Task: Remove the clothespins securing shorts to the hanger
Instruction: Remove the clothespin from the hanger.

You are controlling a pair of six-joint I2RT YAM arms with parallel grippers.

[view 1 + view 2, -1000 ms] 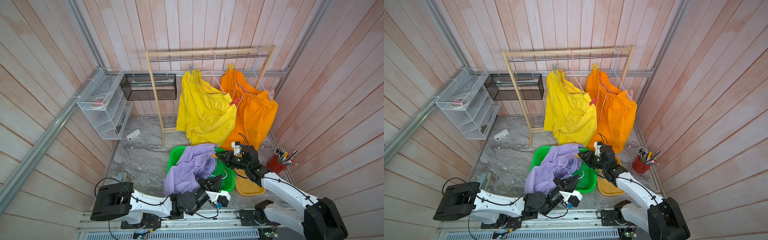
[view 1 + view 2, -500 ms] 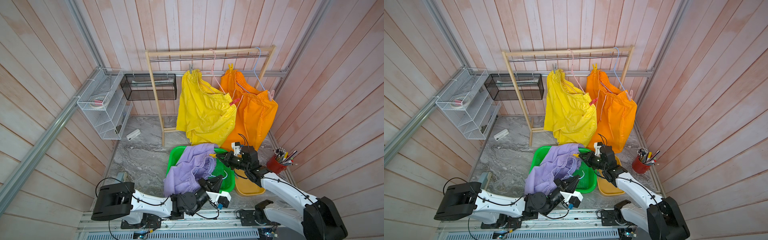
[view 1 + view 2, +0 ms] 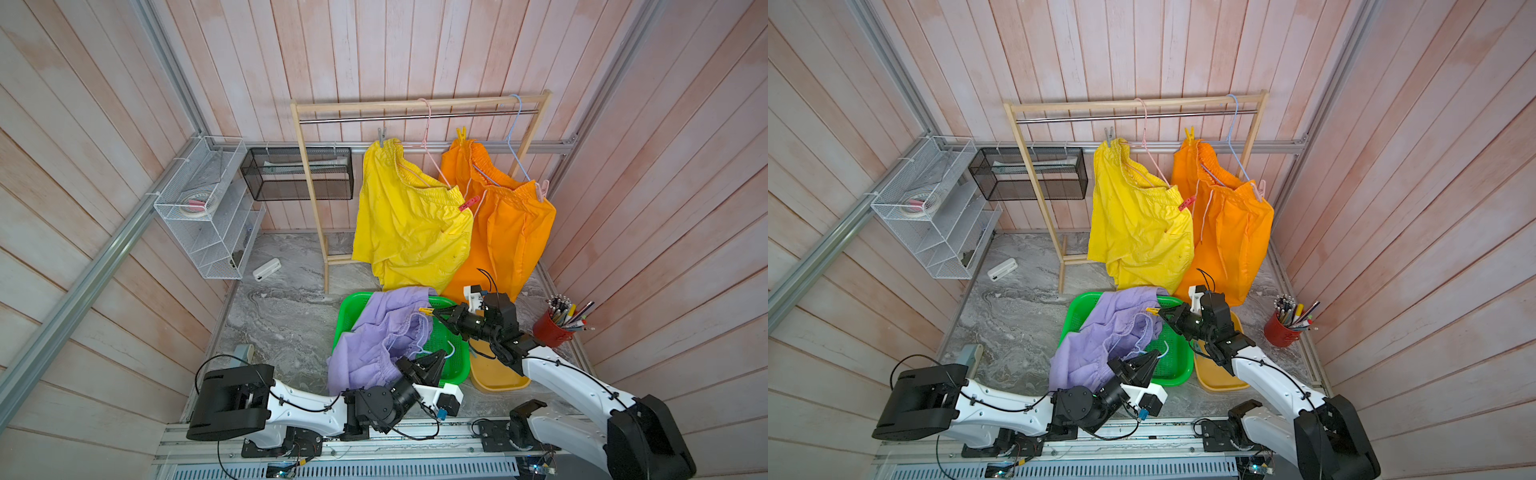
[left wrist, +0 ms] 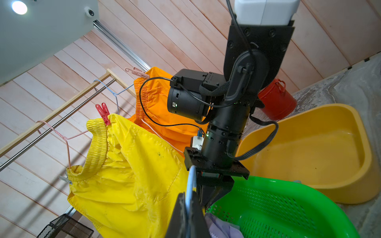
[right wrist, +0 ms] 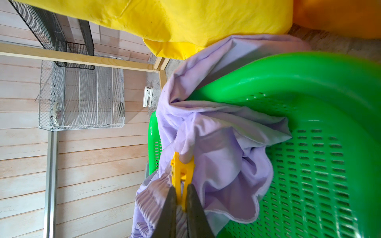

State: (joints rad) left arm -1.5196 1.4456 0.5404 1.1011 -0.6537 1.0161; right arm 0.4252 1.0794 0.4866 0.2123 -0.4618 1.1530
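Yellow clothespin [image 5: 182, 171] — right gripper [image 5: 182, 188] has just closed on it; left gripper [image 4: 188, 197] pinches hanger [image 4: 191, 175].

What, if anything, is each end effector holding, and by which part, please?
Right end effector: yellow clothespin, by its handle end. Left end effector: pale blue hanger, by its wire; which stretch is unclear.

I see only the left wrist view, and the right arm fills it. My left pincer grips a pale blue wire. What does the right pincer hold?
Observer: The right pincer is shut on a yellow clothespin; fabric of the lilac shorts sits between the pin's tips.
Operator: Where do those shorts lie?
Observer: They drape over the green basket's rim and down to the table.
Operator: Do the orange shorts carry a pin hidden from me?
Observer: Yes, a second yellow pin at their upper corner.
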